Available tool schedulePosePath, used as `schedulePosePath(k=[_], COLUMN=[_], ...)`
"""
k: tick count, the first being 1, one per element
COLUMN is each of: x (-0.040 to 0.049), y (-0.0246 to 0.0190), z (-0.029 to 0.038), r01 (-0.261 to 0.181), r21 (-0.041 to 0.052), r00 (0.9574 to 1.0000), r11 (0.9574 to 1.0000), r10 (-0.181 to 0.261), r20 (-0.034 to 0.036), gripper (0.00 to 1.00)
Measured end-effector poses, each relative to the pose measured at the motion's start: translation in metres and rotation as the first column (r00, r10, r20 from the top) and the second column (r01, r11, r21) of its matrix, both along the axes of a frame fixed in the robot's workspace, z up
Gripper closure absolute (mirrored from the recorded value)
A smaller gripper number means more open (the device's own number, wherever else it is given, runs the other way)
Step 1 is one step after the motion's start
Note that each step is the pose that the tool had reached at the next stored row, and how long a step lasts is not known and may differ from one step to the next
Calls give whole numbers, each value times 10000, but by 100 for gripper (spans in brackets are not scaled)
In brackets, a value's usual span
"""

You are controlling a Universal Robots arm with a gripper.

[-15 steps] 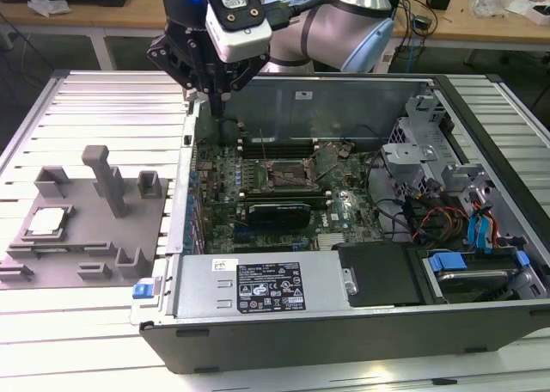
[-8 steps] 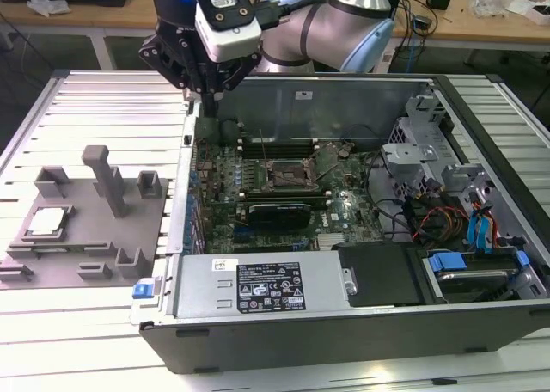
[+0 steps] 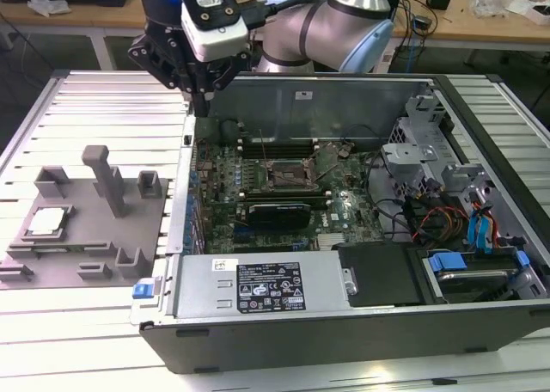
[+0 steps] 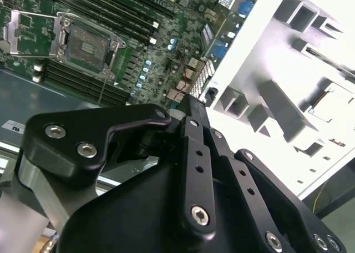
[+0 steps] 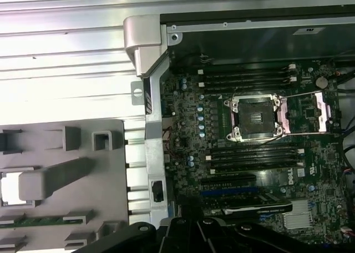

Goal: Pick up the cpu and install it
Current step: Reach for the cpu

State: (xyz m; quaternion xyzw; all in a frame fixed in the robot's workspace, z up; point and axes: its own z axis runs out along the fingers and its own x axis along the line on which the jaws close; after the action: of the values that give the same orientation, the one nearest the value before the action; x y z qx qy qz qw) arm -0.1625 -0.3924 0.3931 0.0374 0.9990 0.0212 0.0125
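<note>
End effector [image 3: 199, 107] closed, empty; cpu [image 3: 47, 222] in fixture [image 3: 90, 233]

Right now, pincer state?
pincer: closed, holding nothing; the cpu lies on the grey tray.

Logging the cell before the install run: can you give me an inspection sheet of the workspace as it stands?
Surface: ribbed metal table carrying a grey fixture plate and an open computer case.
Job's things: cpu lies flat in a pocket of the fixture plate; cpu socket on the motherboard is empty, retention frame swung open.
Clutter: grey upright blocks on the fixture plate.
Grippers: the gripper hangs above the case's edge on the fixture side, apart from the cpu.
Cables: red and blue cables inside the case.
Surroundings: workbenches behind.
</note>
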Motion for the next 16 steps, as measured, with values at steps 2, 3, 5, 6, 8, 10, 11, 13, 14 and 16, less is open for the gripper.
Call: schedulePosePath(k=[2, 3, 5, 6, 8, 10, 11, 13, 14, 16], x=[-34, -47, -84, -96, -125, -151, -170, -211, -225, -254], y=[1, 2, 4, 4, 4, 5, 5, 7, 8, 10], z=[0, 0, 1, 0, 0, 0, 0, 0, 0, 0], r01=[0, 0, 1, 1, 1, 1, 0, 0, 0, 1], r21=[0, 0, -1, 0, 0, 0, 0, 0, 0, 0], r00=[10000, 10000, 10000, 10000, 10000, 10000, 10000, 10000, 10000, 10000], r11=[10000, 10000, 10000, 10000, 10000, 10000, 10000, 10000, 10000, 10000], r10=[0, 0, -1, -1, -1, -1, 0, 0, 0, -1], r20=[0, 0, -1, 0, 0, 0, 0, 1, 0, 0], gripper=[89, 89, 89, 89, 89, 89, 89, 89, 89, 89])
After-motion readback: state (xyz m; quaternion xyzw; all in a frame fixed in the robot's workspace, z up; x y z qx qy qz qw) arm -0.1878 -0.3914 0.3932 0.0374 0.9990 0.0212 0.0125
